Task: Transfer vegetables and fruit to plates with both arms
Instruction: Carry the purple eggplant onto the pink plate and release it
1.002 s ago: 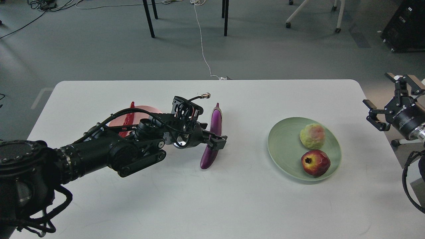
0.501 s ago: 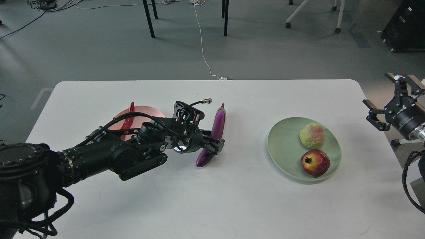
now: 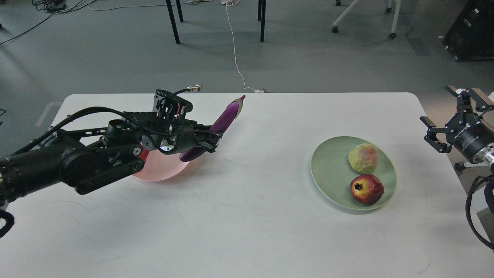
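Note:
My left gripper [image 3: 211, 139] is shut on the purple eggplant [image 3: 225, 117] and holds it tilted in the air, its low end over the right rim of the pale pink plate [image 3: 162, 172]. The arm hides most of that plate, and only a sliver of the red chili pepper [image 3: 144, 154] shows. The pale green plate [image 3: 332, 170] at the right holds the green-yellow fruit [image 3: 363, 158] and the pomegranate [image 3: 366, 189]. My right gripper [image 3: 449, 117] is open and empty, beyond the table's right edge.
The white table [image 3: 247, 224] ends at its far edge near the eggplant's tip. Chair and table legs [image 3: 173, 21] and a white cable [image 3: 235, 50] are on the floor behind. A black case [image 3: 472, 29] stands at the far right.
My left gripper has lifted the eggplant off the table and carried it left and away, to the pink plate's right rim. The eggplant now tilts more. The right arm has not moved.

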Available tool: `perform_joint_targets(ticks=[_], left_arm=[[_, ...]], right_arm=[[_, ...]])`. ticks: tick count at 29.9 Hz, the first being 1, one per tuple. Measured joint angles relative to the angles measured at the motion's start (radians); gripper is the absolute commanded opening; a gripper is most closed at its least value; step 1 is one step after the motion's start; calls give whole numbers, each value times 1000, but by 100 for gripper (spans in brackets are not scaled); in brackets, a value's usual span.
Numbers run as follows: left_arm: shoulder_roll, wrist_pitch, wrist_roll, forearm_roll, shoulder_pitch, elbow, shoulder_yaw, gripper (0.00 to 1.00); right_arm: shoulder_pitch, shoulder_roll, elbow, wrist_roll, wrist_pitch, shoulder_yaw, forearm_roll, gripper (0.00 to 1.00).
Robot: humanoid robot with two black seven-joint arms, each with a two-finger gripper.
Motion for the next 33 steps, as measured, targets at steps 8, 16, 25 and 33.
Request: perform_joint_targets(ticks=[8,16,25,33], left_arm=[[228,0,-9,-48,92,-112,0,29],[289,-4,-15,-66,135,-116,-1,94],[287,-6,-16,-87,135,-128,-99,98],[276,7,-36,-416,142,-127,-306,98]], right_arm=[[0,3,-2,0,0,0,-1,99],[1,3,-1,0,0,0,-1,99],[2,4,-1,0,0,0,-2,99],[11,3,0,0,0,1,-2,99]])
